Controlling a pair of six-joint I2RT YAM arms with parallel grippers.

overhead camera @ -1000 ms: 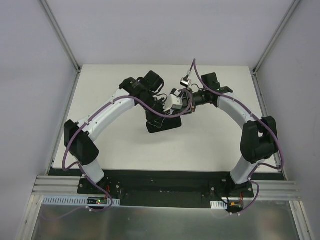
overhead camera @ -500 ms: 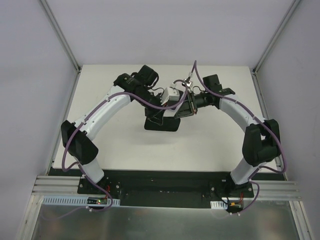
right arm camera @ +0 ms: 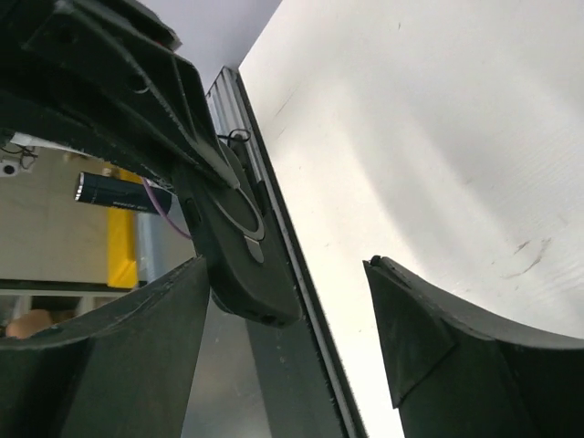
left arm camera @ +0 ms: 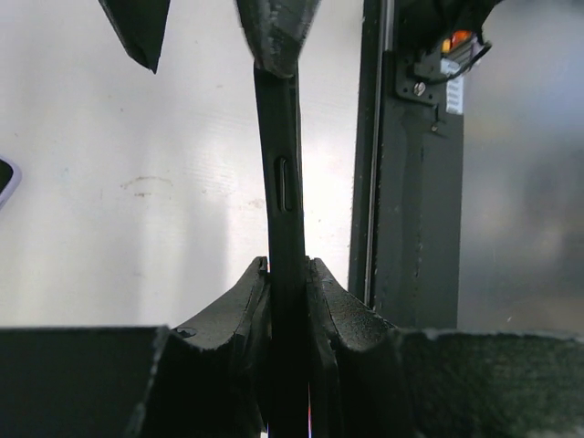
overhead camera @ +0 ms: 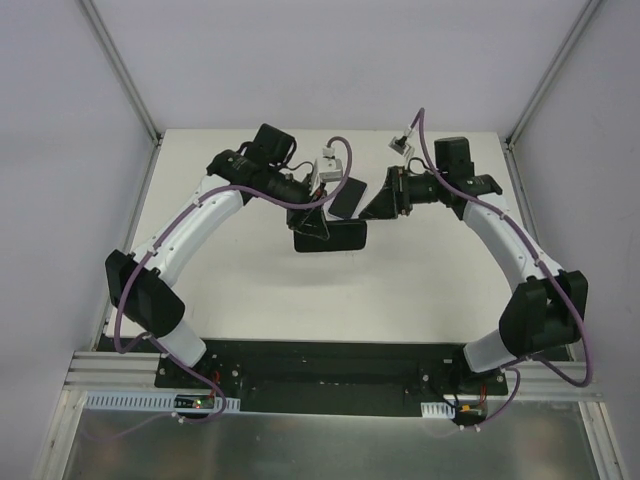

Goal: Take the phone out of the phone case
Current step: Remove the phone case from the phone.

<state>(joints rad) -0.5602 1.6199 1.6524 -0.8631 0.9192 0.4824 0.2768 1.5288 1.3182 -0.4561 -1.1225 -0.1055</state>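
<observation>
My left fingers (left arm camera: 228,315) pinch the black case (left arm camera: 285,182) by its edge, at the centre of the overhead frame over the desk (overhead camera: 230,290). My right fingers (right arm camera: 429,338) are spread wide, holding nothing. The phone (overhead camera: 347,197) is out of the case, just above it in the frame.

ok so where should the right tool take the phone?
Across its long edges, from straight above. The phone seems to lie flat on the table, apart from the phone case in the left tool, so only its narrow width suits the open right tool.
</observation>
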